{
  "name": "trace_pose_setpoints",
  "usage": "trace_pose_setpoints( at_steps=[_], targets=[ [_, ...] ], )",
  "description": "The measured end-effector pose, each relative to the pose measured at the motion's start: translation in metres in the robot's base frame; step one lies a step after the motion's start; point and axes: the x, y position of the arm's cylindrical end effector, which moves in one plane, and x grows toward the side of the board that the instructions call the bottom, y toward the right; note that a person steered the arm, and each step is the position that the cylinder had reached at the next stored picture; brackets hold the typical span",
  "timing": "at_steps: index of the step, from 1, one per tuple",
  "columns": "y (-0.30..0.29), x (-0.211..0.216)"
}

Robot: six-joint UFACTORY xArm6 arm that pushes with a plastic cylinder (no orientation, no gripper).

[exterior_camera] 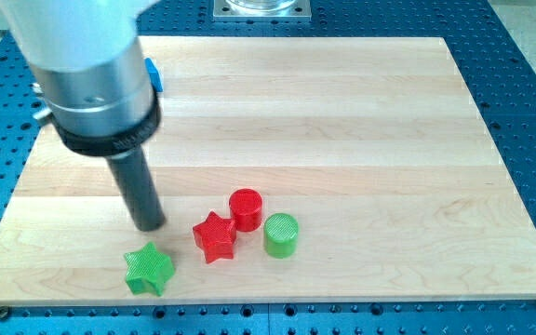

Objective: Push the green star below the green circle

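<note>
Rod tip (150, 226) set on bare board just above the green star (148, 270), holding nothing.

Going rightward, the red star (215, 236), red circle (246, 208) and green circle (281, 234) are met; the green star lies just below the tip, well to the view's left of the green circle (a rightward push along the bottom edge is judged needed).

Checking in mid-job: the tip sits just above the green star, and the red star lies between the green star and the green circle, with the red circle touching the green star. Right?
Not quite. The camera view shows the red circle touching the red star, not the green star. The rest holds: my tip sits just above the green star, and the red star lies between it and the green circle.
</note>
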Motion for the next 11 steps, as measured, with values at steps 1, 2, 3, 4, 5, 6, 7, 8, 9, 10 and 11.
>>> trace_pose_setpoints(
  at_steps=[1,2,3,4,5,6,7,8,9,10,11],
  targets=[
    [-0.078,0.051],
    [-0.078,0.088],
    [-0.013,0.082],
    [0.025,0.088],
    [0.048,0.083],
    [0.110,0.071],
    [0.076,0.089],
    [0.076,0.088],
    [0.081,0.089],
    [0.125,0.088],
    [0.172,0.089]
  ],
)
